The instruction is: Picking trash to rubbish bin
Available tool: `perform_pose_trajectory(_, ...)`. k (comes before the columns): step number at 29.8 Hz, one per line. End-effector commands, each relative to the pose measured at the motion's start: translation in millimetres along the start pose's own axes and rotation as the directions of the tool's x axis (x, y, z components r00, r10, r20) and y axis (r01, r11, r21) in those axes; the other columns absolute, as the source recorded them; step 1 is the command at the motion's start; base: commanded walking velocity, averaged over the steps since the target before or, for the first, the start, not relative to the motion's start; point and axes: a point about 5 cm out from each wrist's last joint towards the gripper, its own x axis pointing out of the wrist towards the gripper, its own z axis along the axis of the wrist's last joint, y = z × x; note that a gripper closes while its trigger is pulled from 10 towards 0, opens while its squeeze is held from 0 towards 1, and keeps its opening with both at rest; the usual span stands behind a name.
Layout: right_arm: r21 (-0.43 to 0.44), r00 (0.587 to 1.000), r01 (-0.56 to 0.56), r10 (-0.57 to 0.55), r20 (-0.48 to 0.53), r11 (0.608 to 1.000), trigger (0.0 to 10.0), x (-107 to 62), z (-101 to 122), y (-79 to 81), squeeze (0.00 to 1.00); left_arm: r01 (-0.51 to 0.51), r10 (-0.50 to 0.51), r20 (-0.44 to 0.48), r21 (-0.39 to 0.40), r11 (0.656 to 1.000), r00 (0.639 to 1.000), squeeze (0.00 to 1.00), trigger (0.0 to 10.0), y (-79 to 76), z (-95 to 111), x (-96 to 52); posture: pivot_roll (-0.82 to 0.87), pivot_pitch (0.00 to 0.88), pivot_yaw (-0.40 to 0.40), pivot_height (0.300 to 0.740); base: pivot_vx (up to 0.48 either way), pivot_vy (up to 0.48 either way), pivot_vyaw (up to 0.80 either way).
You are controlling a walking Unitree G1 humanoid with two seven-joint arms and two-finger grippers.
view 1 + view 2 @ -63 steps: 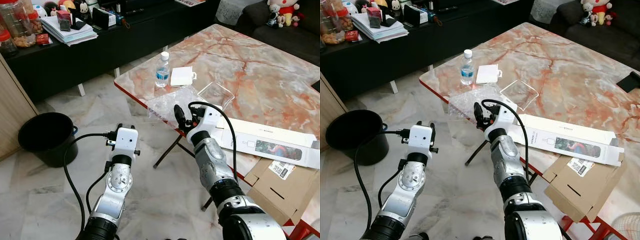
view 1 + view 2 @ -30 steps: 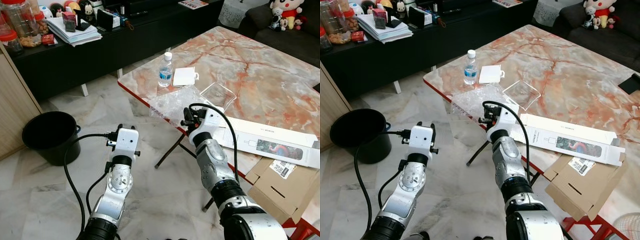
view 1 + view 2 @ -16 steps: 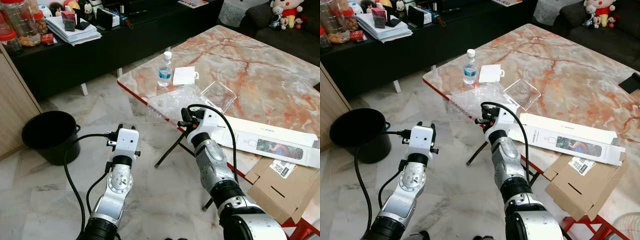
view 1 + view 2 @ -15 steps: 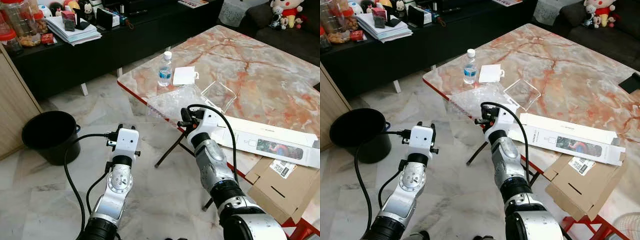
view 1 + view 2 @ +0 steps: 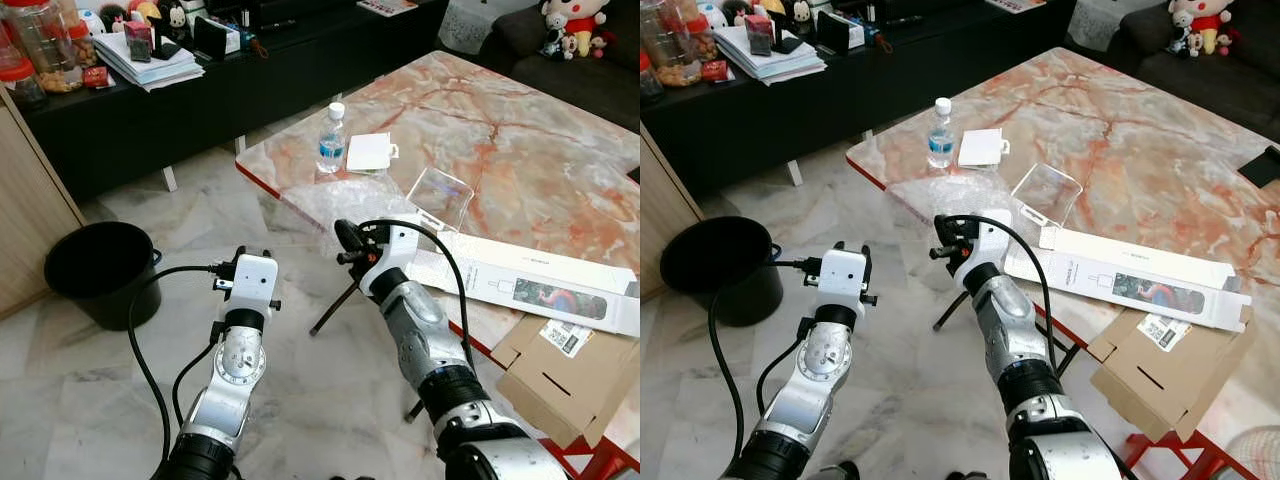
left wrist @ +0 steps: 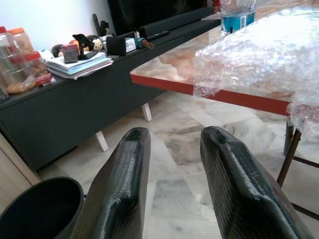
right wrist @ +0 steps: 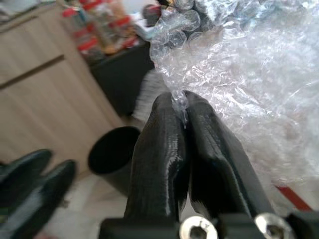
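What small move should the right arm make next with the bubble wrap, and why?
Probably draw the bubble wrap off the table toward the black bin. The right gripper is shut on the wrap's edge, most of the sheet lies on the tabletop, and the bin stands on the floor to the robot's left.

**Room and Background Layout**

Floor: pale marble-pattern tiles with grey veining. A marble-top table with red-orange veining and a red edge occupies the robot's right side on dark folding legs. A long black low cabinet runs along the far side, carrying stacked papers, jars and small figurines. A light wooden panel stands at the left. A dark sofa with plush toys sits far right. Lighting is even and bright.
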Motion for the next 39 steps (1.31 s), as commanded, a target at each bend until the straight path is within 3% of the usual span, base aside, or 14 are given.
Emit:
perform_pose_trajectory(1,0.017,0.998,-0.062,0.062,0.006,0.998,10.0,-1.8,2.9,4.7,0.0,0.012,-0.012,0.008,-0.007,1.0,1.0,0.0,10.0,-4.3,3.0,1.0,0.06,0.147,-0.151,0.74,0.0,0.0,0.0)
perform_pose_trajectory(2,0.054,0.989,-0.146,0.145,0.024,0.988,10.0,-2.9,7.4,12.7,0.0,0.013,-0.012,0.01,-0.009,1.0,1.0,0.0,10.0,-4.4,3.5,1.2,0.06,0.146,-0.15,0.74,0.0,0.0,0.0)
perform_pose_trajectory(4,0.065,0.985,-0.174,0.172,0.03,0.983,10.0,-3.5,9.0,15.4,0.0,0.013,-0.013,0.01,-0.009,1.0,1.0,0.0,10.0,-4.4,3.6,1.3,0.06,0.146,-0.15,0.74,0.0,0.0,0.0)
perform_pose_trajectory(7,0.074,0.952,-0.306,0.303,0.046,0.949,10.0,-7.7,14.6,28.7,0.0,0.015,-0.015,0.015,-0.013,1.0,1.0,0.0,10.0,-4.9,4.4,2.0,0.05,0.144,-0.15,0.74,0.0,0.0,0.0)
perform_pose_trajectory(10,0.105,0.916,-0.402,0.397,0.062,0.91,10.0,-12.9,18.7,39.1,0.0,0.019,-0.019,0.022,-0.018,1.0,1.0,0.0,10.0,-6.2,5.8,2.6,0.05,0.142,-0.151,0.74,0.0,0.0,0.0)
perform_pose_trajectory(14,0.163,0.842,-0.538,0.536,0.06,0.827,10.0,-28.1,21.1,50.0,0.0,0.026,-0.025,0.029,-0.022,0.999,0.999,0.0,10.0,-7.3,7.2,3.5,0.05,0.141,-0.151,0.74,0.0,0.0,0.0)
perform_pose_trajectory(16,0.159,0.818,-0.569,0.575,0.009,0.807,10.0,-39.0,14.3,49.8,0.0,0.03,-0.029,0.028,-0.026,0.999,0.999,0.0,10.0,-7.6,6.7,3.7,0.05,0.14,-0.15,0.74,0.0,0.0,0.0)
perform_pose_trajectory(18,0.145,0.816,-0.562,0.574,-0.064,0.815,10.0,-49.3,2.8,43.8,0.0,0.035,-0.034,0.026,-0.031,0.999,0.999,0.0,10.0,-8.3,5.5,3.3,0.04,0.14,-0.15,0.74,0.0,0.0,0.0)
perform_pose_trajectory(19,0.144,0.818,-0.554,0.568,-0.088,0.82,10.0,-52.5,-0.8,41.0,0.0,0.036,-0.036,0.025,-0.033,0.999,0.999,0.0,10.0,-8.7,5.1,3.1,0.04,0.139,-0.151,0.74,0.0,0.0,0.0)
perform_pose_trajectory(20,0.138,0.855,-0.478,0.495,-0.154,0.868,10.0,-59.0,-13.1,25.6,0.0,0.042,-0.041,0.022,-0.042,0.998,0.999,0.0,10.0,-9.6,4.0,2.8,0.04,0.139,-0.15,0.74,0.0,0.0,0.0)
perform_pose_trajectory(23,0.126,0.882,-0.415,0.433,-0.188,0.901,10.0,-64.2,-20.2,13.5,0.0,0.044,-0.043,0.019,-0.047,0.998,0.999,0.0,10.0,-10.0,3.0,2.4,0.04,0.137,-0.15,0.74,0.0,0.0,0.0)
perform_pose_trajectory(26,0.083,0.952,-0.164,0.18,-0.246,0.983,10.0,-76.5,-33.2,-23.8,0.0,0.066,-0.066,-0.012,-0.013,0.998,0.998,0.0,10.0,-7.7,-10.0,-9.0,0.03,0.135,-0.145,0.74,0.0,0.0,0.0)
perform_pose_trajectory(33,0.062,0.958,0.024,-0.005,-0.286,0.998,10.0,-92.3,-44.4,-49.7,0.0,0.052,-0.045,-0.136,0.049,0.997,0.99,0.0,10.0,10.9,-46.7,-38.4,0.04,0.143,-0.142,0.74,0.0,0.0,0.0)
perform_pose_trajectory(39,0.02,0.915,0.162,-0.142,-0.378,0.987,10.0,-112.2,-68.6,-67.2,0.0,0.009,0.012,-0.276,0.075,0.997,0.961,0.0,10.0,29.2,-82.8,-58.3,0.05,0.143,-0.144,0.74,0.0,0.0,0.0)
